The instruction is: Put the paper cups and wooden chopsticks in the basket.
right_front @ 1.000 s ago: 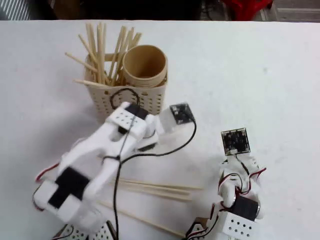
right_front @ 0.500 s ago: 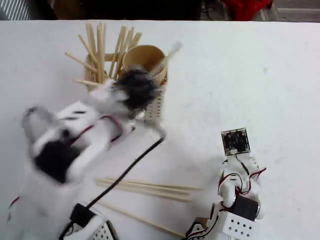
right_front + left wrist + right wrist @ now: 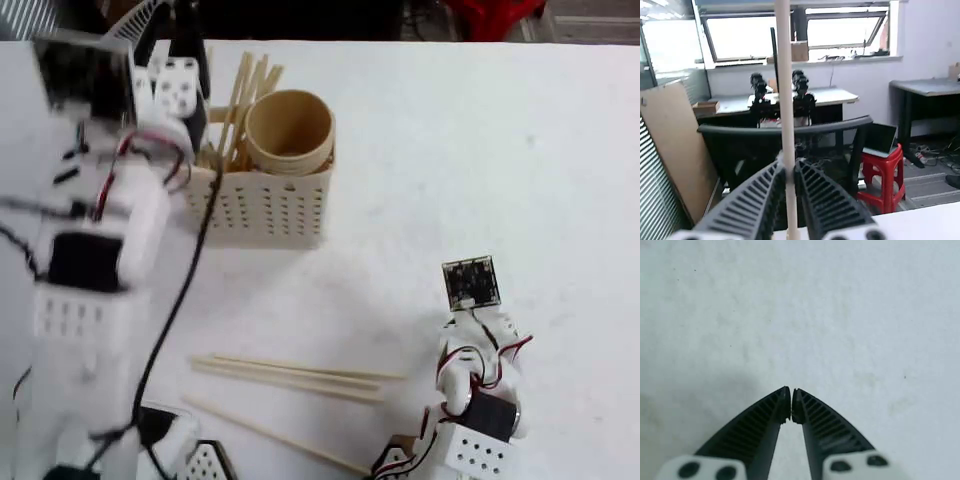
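A cream perforated basket [image 3: 268,205] stands at the back of the table with a paper cup [image 3: 289,130] and several wooden chopsticks [image 3: 240,95] upright in it. My left arm is raised at the table's left. Its gripper [image 3: 186,35] is above the basket's back left corner, and in the left wrist view it [image 3: 789,167] is shut on one chopstick [image 3: 783,75] that stands upright between the jaws. Four chopsticks [image 3: 300,375] lie flat near the front edge. My right arm [image 3: 478,385] rests folded at the front right, its gripper [image 3: 791,402] shut on nothing just above the bare table.
The white table [image 3: 480,150] has free room on the right and behind the right arm. A black cable [image 3: 180,290] hangs from the left arm, passing left of the basket. Chairs and desks stand in the room behind.
My left arm swung up from low in front of the basket to high at the table's left, carrying a chopstick. The right arm and the chopsticks on the table stayed still.
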